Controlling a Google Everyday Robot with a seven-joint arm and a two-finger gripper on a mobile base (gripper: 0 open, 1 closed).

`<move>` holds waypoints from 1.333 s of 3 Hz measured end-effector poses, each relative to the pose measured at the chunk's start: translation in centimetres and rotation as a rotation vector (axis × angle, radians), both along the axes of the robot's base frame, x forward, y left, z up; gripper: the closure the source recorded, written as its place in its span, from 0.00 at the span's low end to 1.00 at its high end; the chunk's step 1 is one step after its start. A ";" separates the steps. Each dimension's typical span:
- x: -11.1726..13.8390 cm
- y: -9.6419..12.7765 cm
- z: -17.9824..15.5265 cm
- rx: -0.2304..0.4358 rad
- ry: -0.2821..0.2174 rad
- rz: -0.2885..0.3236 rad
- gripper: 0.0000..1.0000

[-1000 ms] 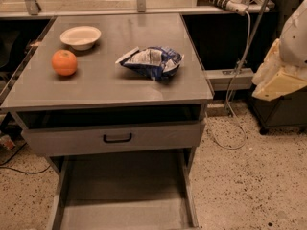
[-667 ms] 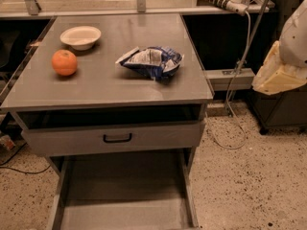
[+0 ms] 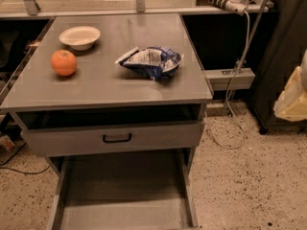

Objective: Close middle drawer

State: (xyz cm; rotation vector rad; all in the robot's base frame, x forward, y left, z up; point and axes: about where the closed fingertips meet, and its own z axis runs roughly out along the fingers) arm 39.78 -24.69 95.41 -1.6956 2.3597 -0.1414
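Middle drawer (image 3: 124, 195) stood pulled far out, its front cut off below. Gripper partly out of frame, so I couldn't tell whether its grip was open or shut. Counter (image 3: 105, 87) held one orange (image 3: 64, 63), one bowl (image 3: 80, 36), one bag (image 3: 151, 61).

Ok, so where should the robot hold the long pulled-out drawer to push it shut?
Its front end, likely, coming from the front: the middle drawer sticks straight out toward the camera, so pushing straight back slides it in. That end is cut off below. The gripper is far right, away from it.
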 end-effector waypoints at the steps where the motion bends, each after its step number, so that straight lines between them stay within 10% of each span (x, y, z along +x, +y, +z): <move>1: -3.3 -2.4 -1.5 -0.035 0.058 -0.056 1.00; 3: -4.7 -1.9 -3.4 -0.015 0.086 -0.065 1.00; 4: -9.4 0.5 -6.6 0.030 0.187 -0.073 1.00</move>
